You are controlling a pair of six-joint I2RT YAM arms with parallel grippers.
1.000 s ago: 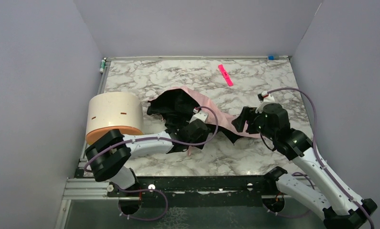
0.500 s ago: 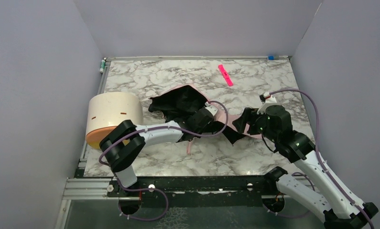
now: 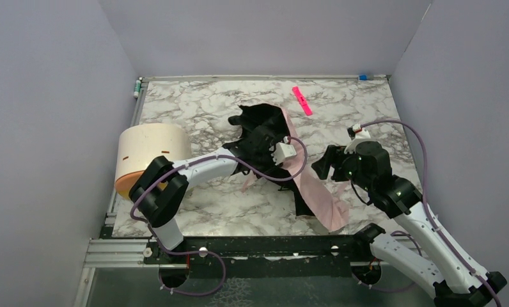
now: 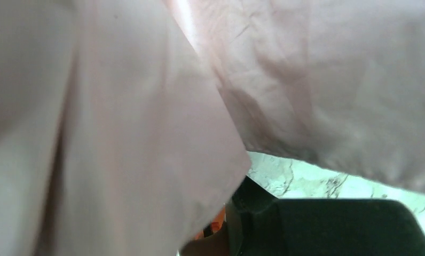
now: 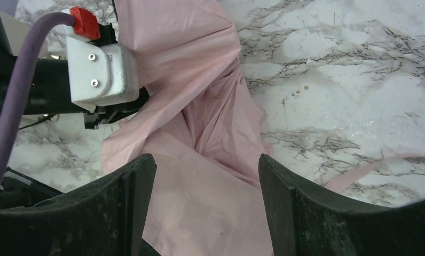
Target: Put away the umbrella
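Pale pink fabric folding umbrella [image 3: 318, 197]: judged limp, light, slippery; grip bunched folds or shaft | left gripper [image 3: 274, 146] pinched its canopy | right gripper [image 5: 205, 160] gaped wide, empty

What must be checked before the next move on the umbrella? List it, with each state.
1. Left tool gripping the umbrella: cannot tell, fabric hides the jaws.
2. Right tool open: ok.
3. Umbrella fabric in line with the Right tool's gap: ok in the wrist view.
4. Umbrella folded up: not ok, it hangs loose and spread.
5. Cream cylinder apart from the umbrella: ok.
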